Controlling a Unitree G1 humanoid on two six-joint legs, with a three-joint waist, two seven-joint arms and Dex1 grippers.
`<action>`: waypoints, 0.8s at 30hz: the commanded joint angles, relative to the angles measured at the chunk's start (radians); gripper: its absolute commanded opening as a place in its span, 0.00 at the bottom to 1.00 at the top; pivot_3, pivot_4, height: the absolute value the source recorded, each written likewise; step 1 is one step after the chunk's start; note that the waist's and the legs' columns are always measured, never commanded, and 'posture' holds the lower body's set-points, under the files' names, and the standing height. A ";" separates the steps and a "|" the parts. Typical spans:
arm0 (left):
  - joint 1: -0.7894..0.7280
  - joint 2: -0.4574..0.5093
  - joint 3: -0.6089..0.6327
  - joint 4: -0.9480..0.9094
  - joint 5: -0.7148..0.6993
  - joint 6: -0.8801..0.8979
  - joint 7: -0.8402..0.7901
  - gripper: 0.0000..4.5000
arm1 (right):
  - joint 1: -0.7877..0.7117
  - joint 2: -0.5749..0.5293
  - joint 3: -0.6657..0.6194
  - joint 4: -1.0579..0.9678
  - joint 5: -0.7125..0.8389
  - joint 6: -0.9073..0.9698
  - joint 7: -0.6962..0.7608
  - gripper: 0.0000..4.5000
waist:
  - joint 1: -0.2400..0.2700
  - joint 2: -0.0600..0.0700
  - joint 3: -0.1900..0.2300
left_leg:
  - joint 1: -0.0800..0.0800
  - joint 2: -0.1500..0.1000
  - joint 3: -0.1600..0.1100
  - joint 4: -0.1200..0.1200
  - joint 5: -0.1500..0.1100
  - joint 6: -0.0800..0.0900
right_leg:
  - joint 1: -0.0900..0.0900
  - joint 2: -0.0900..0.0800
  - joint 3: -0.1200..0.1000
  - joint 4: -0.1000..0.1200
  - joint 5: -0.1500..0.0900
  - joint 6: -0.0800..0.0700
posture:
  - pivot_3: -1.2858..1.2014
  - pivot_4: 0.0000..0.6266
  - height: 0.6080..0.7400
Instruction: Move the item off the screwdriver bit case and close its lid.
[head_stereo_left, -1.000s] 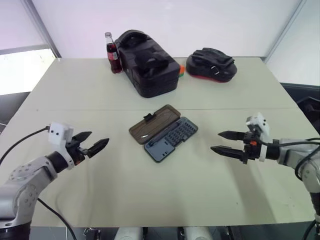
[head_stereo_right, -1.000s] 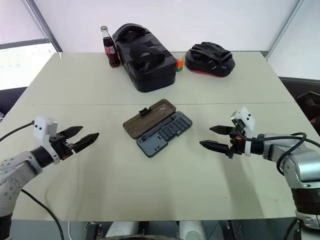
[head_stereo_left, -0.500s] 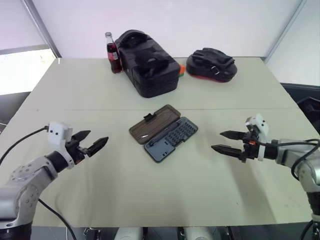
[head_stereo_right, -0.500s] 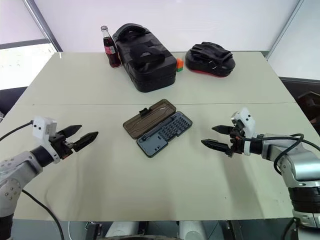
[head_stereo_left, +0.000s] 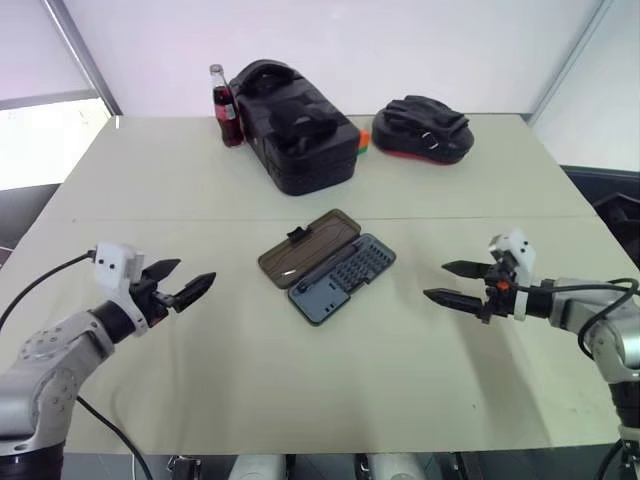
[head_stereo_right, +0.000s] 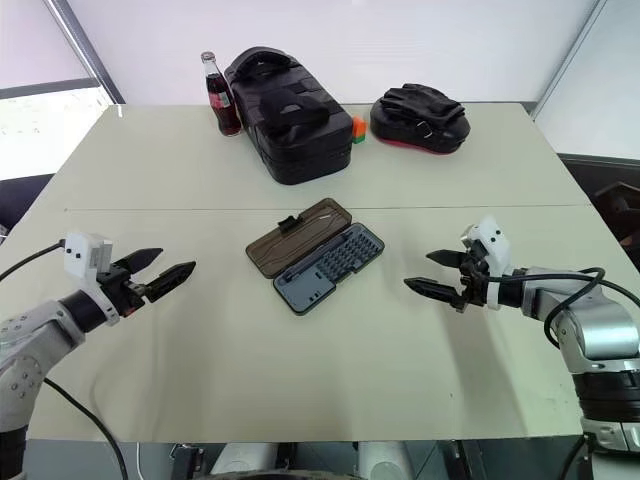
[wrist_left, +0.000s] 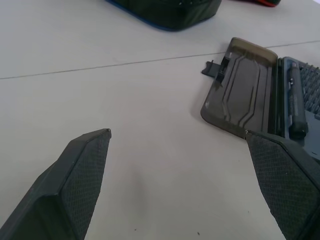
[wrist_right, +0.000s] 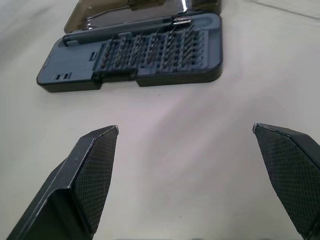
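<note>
A screwdriver bit case (head_stereo_left: 327, 265) lies open flat at the centre of a pale table (head_stereo_left: 200, 180), its brown lid (head_stereo_left: 308, 246) folded out on the far-left side of the blue-grey tray, at about ten o'clock from it, with the small black latch tab on the lid's outer long edge. Rows of bits fill the tray, and a slim dark driver handle rests in the tray along the hinge side. The left gripper (head_stereo_left: 187, 283) hovers above the table at about eight o'clock from the case, well apart from it, its two black fingers spread and empty. The right gripper (head_stereo_left: 446, 282) hovers at about four o'clock from the case, fingers likewise spread wide and holding nothing. At the far edge, around twelve o'clock, stand a cola bottle (head_stereo_left: 226, 106), a big black bag (head_stereo_left: 295, 128) just beside it, and a black-and-red pouch (head_stereo_left: 422, 130) toward one o'clock.
</note>
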 joint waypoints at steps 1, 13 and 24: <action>-0.042 0.032 -0.028 0.030 0.032 -0.045 -0.044 0.99 | -0.034 -0.019 0.025 -0.180 0.091 0.058 0.060 1.00 | 0.001 0.000 0.000 | 0.000 0.000 0.000 0.000 0.000 0.000 | 0.000 0.000 0.000 0.000 0.000 0.000 | 0.52 0.24 1.00; -0.629 0.050 -0.363 0.707 0.327 -0.284 -0.301 0.99 | -0.044 0.050 0.137 -0.245 0.011 0.015 -0.014 1.00 | 0.006 -0.001 0.000 | -0.002 -0.005 -0.002 0.008 0.000 0.001 | 0.004 0.001 -0.005 0.001 0.000 0.000 | 0.52 0.24 1.00; -1.019 -0.130 -0.474 1.294 0.503 -0.477 -0.401 0.99 | 0.061 0.112 0.082 -0.357 0.025 0.023 -0.157 1.00 | -0.012 -0.002 0.001 | -0.006 -0.004 -0.002 0.014 -0.003 0.005 | 0.000 0.001 -0.004 0.003 0.001 0.002 | 0.52 0.24 1.00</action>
